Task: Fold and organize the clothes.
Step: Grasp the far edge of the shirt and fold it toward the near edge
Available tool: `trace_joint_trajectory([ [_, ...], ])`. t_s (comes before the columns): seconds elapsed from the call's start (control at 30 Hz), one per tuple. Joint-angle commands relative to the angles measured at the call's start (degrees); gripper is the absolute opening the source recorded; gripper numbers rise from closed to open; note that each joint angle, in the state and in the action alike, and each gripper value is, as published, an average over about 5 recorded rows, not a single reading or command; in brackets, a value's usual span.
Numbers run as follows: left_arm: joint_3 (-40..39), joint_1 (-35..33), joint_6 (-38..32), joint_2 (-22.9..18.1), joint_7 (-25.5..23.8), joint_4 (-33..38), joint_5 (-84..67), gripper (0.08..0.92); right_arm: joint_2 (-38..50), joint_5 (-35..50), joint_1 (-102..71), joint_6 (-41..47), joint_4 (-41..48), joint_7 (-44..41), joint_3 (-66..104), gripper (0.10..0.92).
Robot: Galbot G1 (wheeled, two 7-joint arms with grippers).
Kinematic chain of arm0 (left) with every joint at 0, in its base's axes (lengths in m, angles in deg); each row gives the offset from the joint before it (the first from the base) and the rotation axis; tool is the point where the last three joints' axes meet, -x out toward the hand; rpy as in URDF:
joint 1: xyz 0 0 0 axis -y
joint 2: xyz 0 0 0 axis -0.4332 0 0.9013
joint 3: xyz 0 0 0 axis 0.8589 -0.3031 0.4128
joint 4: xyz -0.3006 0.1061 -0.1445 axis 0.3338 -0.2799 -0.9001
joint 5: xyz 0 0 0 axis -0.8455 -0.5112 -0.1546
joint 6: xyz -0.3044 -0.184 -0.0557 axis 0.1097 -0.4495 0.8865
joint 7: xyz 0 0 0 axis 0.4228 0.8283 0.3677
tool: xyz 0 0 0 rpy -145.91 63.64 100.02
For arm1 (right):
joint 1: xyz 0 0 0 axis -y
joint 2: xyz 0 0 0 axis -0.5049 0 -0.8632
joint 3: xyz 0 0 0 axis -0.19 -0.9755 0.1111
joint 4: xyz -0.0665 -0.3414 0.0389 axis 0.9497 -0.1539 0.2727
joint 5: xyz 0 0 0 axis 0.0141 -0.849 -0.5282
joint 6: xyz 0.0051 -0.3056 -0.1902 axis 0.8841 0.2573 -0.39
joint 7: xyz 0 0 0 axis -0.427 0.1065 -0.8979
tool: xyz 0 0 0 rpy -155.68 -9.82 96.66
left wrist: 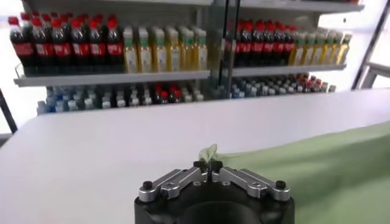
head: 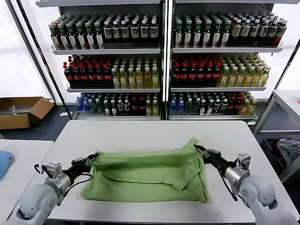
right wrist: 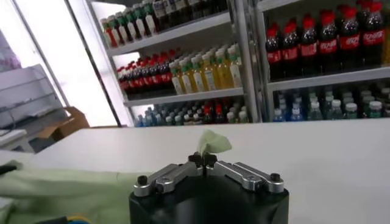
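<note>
Beyond both sets of jaws, past the far edge of the white table [head: 140,133], stand two shelving units [head: 161,56] packed with rows of bottled drinks. Out past the left gripper's side, a cardboard box [head: 21,111] sits on the floor and a blue cloth [head: 3,161] lies on a neighbouring table. Beyond the right gripper's side a grey garment [head: 288,151] rests low down next to another table. Nothing lies on the tabletop between the jaws other than the shirt itself.

The green polo shirt [head: 150,171] lies stretched between the two grippers, plain green side up, its long axis running from one pair of jaws to the other. Its near edge sits close to the front edge of the table, and the fabric sags in soft folds across the middle.

The left gripper [head: 93,157] has its jaws pinched together on the shirt's left corner; in the left wrist view a small tuft of green cloth [left wrist: 209,152] pokes up just ahead of the closed fingertips. The right gripper [head: 199,150] likewise clamps the opposite corner, which stands raised off the table, and a green flap [right wrist: 212,143] shows just beyond its closed tips.
</note>
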State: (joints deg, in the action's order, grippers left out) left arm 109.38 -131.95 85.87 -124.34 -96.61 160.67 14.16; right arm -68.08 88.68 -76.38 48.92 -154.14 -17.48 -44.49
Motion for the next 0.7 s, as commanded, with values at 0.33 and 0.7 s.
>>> trace_joint_trajectory([
  [0.33,4.0,-12.73,0.34,-1.38,1.87,7.11,8.32,0.121,-0.33,-3.83,-13.88,-2.09,-6.44,1.56,6.4,0.18],
  [0.7,9.37,-15.54,-6.28,-5.96,8.77,8.52,5.4,0.453,-3.93,-3.74,-8.0,-16.6,3.32,-4.81,18.35,0.5],
])
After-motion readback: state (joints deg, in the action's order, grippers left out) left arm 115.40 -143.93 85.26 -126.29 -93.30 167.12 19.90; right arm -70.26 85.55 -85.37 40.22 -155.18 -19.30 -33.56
